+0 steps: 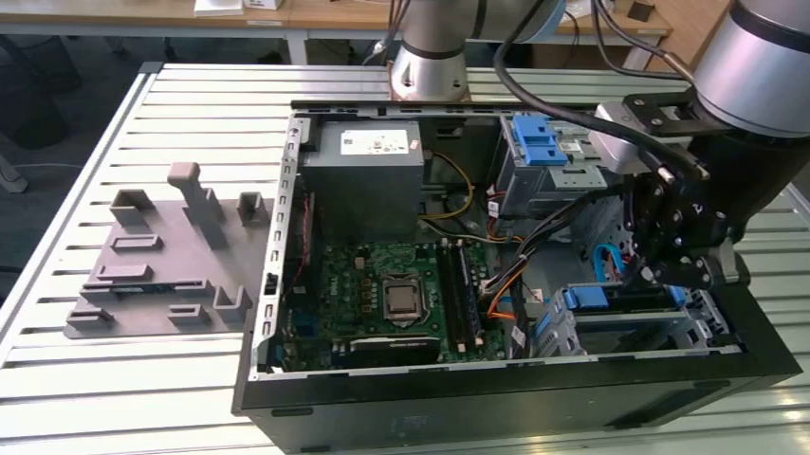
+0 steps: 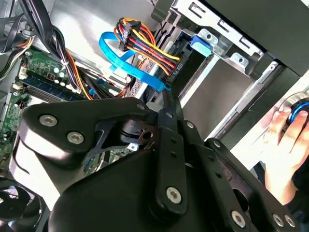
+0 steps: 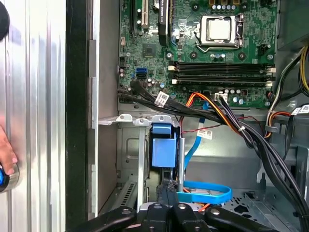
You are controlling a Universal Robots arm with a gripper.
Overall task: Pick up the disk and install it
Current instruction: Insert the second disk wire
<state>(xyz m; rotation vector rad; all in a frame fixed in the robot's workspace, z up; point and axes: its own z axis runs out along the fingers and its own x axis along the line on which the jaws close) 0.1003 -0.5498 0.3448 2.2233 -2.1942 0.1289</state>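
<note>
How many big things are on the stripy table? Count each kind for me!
Open computer case: 1
Grey tray with pegs: 1
Robot arm: 1
Total: 3

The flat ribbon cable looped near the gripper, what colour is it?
Light blue; the flat ribbon cable shows best in the second wrist view.

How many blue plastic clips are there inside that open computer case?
2. The upper clip tops the silver cage; the lower clip sits on the bay beneath the arm, which may hide others.
</note>
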